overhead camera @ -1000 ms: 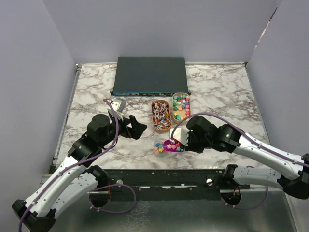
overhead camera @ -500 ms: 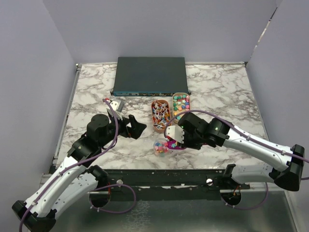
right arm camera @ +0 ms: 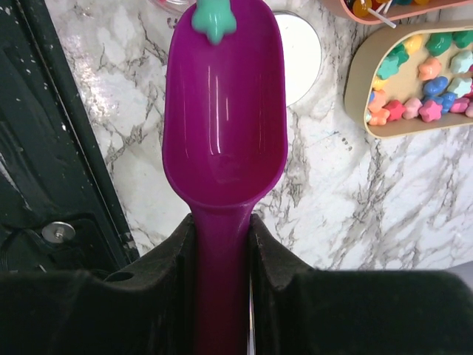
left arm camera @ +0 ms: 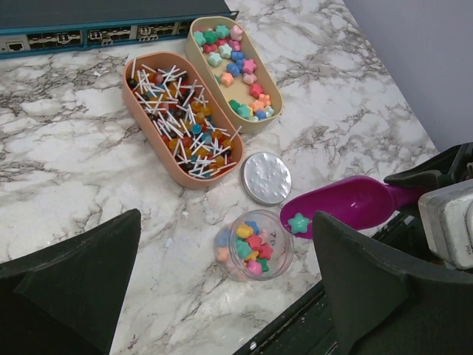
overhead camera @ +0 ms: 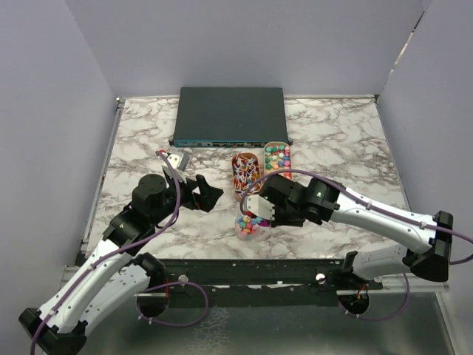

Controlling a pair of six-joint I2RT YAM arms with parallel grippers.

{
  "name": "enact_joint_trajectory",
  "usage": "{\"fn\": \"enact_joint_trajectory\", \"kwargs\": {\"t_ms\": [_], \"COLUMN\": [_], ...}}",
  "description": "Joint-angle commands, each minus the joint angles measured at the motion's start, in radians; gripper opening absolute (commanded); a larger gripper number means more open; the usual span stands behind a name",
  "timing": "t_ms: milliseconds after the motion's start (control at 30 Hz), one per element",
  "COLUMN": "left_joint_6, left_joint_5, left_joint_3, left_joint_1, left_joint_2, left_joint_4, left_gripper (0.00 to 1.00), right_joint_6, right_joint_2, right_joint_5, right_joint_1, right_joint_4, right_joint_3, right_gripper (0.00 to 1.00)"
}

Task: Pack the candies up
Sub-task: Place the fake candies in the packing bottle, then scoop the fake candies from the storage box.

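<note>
1. The candies (left arm camera: 250,244) are small star-shaped sweets in pink, yellow, orange, blue, green and red. A heap of them lies in a small clear jar (left arm camera: 283,263), which stands open and upright near the front edge of the marble table (left arm camera: 74,170).
2. One teal candy (right arm camera: 214,18) sits alone at the front lip of the purple scoop (right arm camera: 225,111). The rest of the scoop's bowl is bare and glossy.
3. The scoop's tip is just beside the jar's rim on the right. I cannot tell whether the two touch.
4. The right gripper (right arm camera: 222,233) is clamped on the scoop's handle, one dark finger on each side.
5. A round silver lid (left arm camera: 266,177) lies flat on the table just behind the jar, apart from it.
6. More candies lie in a loose single layer in a beige tray (left arm camera: 213,87) farther back.
7. Beside it on the left, side by side with it, an orange tray (left arm camera: 131,92) is full of white-stemmed lollipops (left arm camera: 177,122).
8. A dark network switch (overhead camera: 229,116) lies behind both trays.
9. The left gripper (overhead camera: 207,194) hangs over the table to the left of the jar with its jaws spread wide, gripping nothing.
</note>
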Motion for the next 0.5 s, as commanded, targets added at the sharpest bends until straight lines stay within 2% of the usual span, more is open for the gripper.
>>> {"fn": "enact_joint_trajectory", "kwargs": {"t_ms": [0,300,467], "left_joint_6": [0.013,0.014,0.013], "left_joint_5": [-0.008,-0.009,-0.008], "left_joint_3": [0.003,0.003,0.002], "left_joint_1": [0.008,0.010,0.010], "left_joint_2": [-0.014,-0.037,-0.044], "left_joint_4": [-0.022,-0.022,-0.024], "left_gripper": [0.98,0.98,0.99], "right_joint_6": [0.007,0.003,0.023], "right_joint_2": [0.030,0.048,0.069], "right_joint_5": [0.083,0.104,0.164], "right_joint_1": [0.020,0.020,0.018], "right_joint_4": [-0.076,-0.079,-0.072], "right_joint_3": [0.057,0.137,0.173], "right_gripper": [0.01,0.01,0.01]}}
